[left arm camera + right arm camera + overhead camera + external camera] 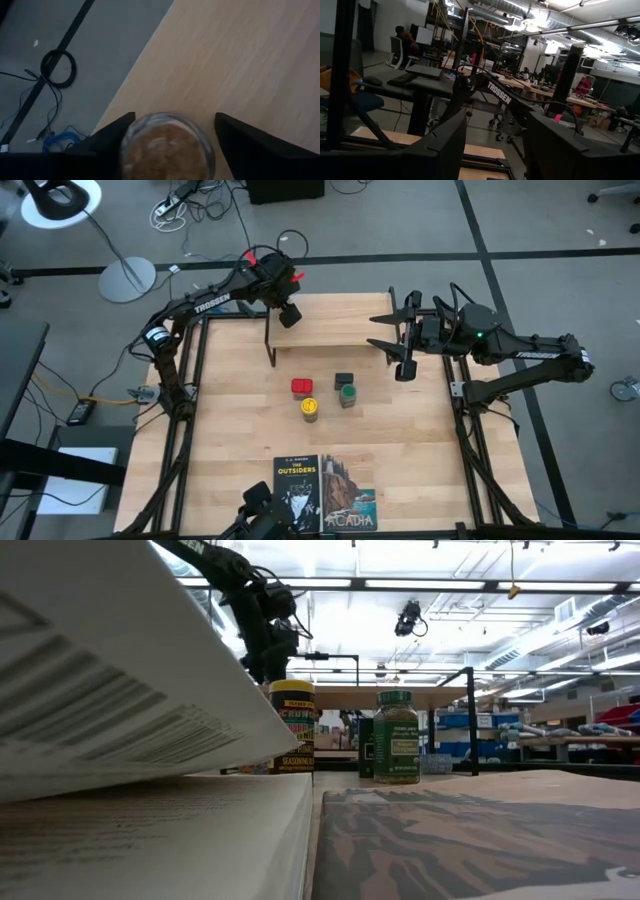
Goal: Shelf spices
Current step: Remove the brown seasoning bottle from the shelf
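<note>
My left fingers (290, 314) stand wide around a clear round jar of brown spice (167, 147) over the light wooden shelf board (330, 330); probably I am closing them on it. Next: grip it firmly. My right fingers (407, 367), half open and empty, wait beside the shelf.

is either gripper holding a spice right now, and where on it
The left gripper, over the shelf, has a clear round jar between its fingers, one at each side of the body; whether they press it cannot be told. The right gripper holds nothing.
</note>
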{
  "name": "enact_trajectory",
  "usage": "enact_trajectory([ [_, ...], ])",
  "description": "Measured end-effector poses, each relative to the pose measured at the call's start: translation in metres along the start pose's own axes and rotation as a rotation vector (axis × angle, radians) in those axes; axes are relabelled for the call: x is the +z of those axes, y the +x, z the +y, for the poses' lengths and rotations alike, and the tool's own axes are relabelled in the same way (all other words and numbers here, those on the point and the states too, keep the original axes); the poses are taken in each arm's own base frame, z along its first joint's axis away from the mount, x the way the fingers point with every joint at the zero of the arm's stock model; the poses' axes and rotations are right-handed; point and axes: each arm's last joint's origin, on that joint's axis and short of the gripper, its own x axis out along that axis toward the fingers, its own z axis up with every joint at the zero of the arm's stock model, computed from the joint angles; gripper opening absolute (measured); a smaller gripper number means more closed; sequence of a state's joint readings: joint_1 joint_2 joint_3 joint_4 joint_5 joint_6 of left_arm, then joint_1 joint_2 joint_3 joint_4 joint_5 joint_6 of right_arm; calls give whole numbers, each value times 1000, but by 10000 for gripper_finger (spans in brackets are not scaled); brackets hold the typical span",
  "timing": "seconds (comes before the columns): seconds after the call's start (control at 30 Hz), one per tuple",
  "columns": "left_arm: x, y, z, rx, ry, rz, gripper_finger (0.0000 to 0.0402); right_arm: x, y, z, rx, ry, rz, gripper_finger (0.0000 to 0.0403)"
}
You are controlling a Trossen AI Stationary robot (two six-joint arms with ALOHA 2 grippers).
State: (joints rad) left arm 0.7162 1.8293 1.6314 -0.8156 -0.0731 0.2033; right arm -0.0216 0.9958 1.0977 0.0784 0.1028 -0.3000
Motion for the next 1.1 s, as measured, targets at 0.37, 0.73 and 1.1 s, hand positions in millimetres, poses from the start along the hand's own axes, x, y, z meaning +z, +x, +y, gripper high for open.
enact_trajectory([
  [0.37, 0, -1, -2, -15, 4, 2, 179, 0, 0, 0, -13, -1, 2, 208],
  [0.73, 12, -43, -10, -81, 51, -21, 179, 0, 0, -1, -14, 11, 2, 208],
  [1.1, -11, -161, -39, -144, 86, -233, 179, 2, 0, -1, -19, 12, -18, 208],
])
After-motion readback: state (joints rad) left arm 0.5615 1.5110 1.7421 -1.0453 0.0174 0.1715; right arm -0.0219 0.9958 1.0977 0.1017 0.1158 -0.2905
